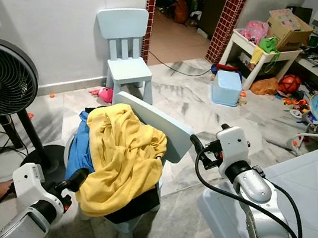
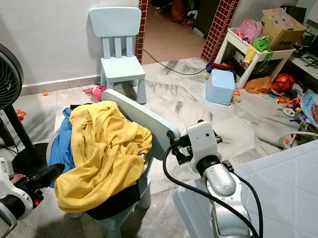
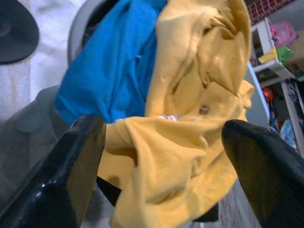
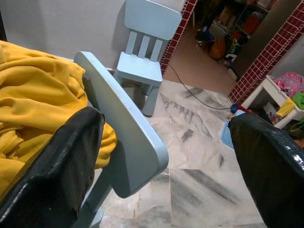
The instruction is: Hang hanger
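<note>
A small blue chair (image 1: pixel 163 133) holds a heap of clothes — a yellow top (image 1: pixel 120 158) over a blue garment (image 1: pixel 79 143). No hanger can be made out; it may lie under the pile. The left claw (image 1: pixel 78 177) hovers open beside the yellow cloth. The right claw (image 1: pixel 196 142), also open, sits near the chair back. Best next move, likely: bring the left claw in low and pinch a fold cleanly. A white counter (image 1: pixel 265 48) beyond carries a cardboard box (image 1: pixel 289 26) — contents unclear.
</note>
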Robot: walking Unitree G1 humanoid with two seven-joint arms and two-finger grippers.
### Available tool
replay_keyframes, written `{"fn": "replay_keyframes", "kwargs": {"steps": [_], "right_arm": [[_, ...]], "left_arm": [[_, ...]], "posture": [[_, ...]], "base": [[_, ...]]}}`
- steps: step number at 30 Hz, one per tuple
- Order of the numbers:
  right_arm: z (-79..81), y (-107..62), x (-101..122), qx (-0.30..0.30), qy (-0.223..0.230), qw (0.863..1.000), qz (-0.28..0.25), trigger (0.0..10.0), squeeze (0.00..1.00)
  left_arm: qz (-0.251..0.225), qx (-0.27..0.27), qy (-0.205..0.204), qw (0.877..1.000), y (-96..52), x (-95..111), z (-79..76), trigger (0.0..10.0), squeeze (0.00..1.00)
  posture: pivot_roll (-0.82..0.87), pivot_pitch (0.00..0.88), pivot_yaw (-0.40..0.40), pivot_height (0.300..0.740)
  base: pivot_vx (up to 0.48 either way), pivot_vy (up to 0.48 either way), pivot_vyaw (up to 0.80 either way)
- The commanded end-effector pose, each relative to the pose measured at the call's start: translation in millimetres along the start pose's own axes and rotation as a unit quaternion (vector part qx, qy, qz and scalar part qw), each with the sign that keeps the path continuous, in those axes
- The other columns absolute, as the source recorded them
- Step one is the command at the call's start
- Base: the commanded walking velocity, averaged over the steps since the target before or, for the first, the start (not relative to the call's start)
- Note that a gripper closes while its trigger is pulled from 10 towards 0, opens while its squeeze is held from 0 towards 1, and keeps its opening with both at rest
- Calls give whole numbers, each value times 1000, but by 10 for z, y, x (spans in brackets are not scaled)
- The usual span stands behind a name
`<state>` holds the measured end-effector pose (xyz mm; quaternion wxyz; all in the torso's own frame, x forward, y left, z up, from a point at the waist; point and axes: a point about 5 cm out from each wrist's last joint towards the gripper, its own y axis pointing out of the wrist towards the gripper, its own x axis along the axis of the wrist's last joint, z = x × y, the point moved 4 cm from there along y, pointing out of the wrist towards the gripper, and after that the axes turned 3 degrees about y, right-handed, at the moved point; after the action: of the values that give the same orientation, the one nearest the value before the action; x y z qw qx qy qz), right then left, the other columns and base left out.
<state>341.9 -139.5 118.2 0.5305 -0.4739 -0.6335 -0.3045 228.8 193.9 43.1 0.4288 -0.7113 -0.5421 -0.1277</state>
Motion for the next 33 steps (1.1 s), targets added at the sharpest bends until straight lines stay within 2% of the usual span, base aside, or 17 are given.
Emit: {"fn": "replay_keyframes", "kwargs": {"steps": [1, 5, 7, 10, 13, 16, 17, 19, 21, 22, 24, 25, 28, 33], "right_arm": [[-29, 9, 21, 0, -3, 1000, -3, 10000, 0], [-32, 14, 24, -1, -4, 1000, -4, 10000, 0], [-25, 15, 28, -1, -4, 1000, -4, 10000, 0], [-25, 14, 35, 0, -6, 1000, -5, 10000, 0], [-37, 10, 36, -2, -7, 1000, -5, 10000, 0], [-36, 12, 43, -2, -8, 1000, -6, 10000, 0], [-39, 10, 50, -2, -9, 1000, -7, 10000, 0], [-40, 9, 52, -2, -10, 1000, -7, 10000, 0], [-53, -1, 53, -3, -10, 1000, -7, 10000, 0], [-58, -4, 51, -4, -11, 1000, -6, 10000, 0], [-65, -10, 44, -5, -11, 1000, -5, 10000, 0], [-65, -11, 42, -4, -11, 1000, -5, 10000, 0], [-31, 5, 59, -1, -11, 1000, -7, 10000, 0], [-38, 10, 65, 0, -12, 1000, -8, 10000, 0]], "left_arm": [[7, 9, -23, 1000, 52, -99, 3, 10000, 0], [3, 21, -21, 1000, 148, -52, 89, 10000, 0], [28, 35, -26, 999, 222, -111, 152, 10000, 0], [58, 33, -12, 998, 262, -188, 137, 10000, 0], [63, 22, -13, 998, 354, -199, 97, 10000, 0], [76, 25, -13, 997, 432, -255, 138, 10000, 0], [73, 23, -22, 997, 459, -253, 140, 9333, 0], [73, 22, -24, 997, 462, -252, 140, 9333, 0], [72, 20, -31, 997, 460, -253, 137, 7333, 0], [72, 20, -35, 997, 459, -252, 141, 4941, 0], [76, 19, -39, 996, 467, -255, 150, 2510, 0], [80, 16, -41, 996, 475, -260, 151, 0, 0], [96, 13, -40, 995, 523, -286, 162, 0, 0], [96, 11, -38, 995, 539, -290, 156, 0, 0]], "posture": [[-63, 0, -43, 740], [-65, 0, -43, 740], [-68, 0, -44, 740], [-74, 0, -43, 740], [-77, 0, -44, 740], [-88, 0, -45, 740], [-92, 0, -44, 740], [-92, 0, -44, 740], [-92, 0, -44, 740], [-92, 0, -44, 740], [-92, 0, -45, 740], [-92, 0, -46, 740], [-95, 0, -47, 740], [-93, 0, -50, 740]], "base": [[0, 0, 0], [0, 0, 0], [0, 0, 0], [0, 0, 0], [0, 0, 0], [0, 0, 0], [0, 0, 0], [0, 0, 0], [0, 0, 0], [0, 0, 0], [0, 0, 0], [0, 0, 0], [0, 0, 0], [0, 0, 0]]}}
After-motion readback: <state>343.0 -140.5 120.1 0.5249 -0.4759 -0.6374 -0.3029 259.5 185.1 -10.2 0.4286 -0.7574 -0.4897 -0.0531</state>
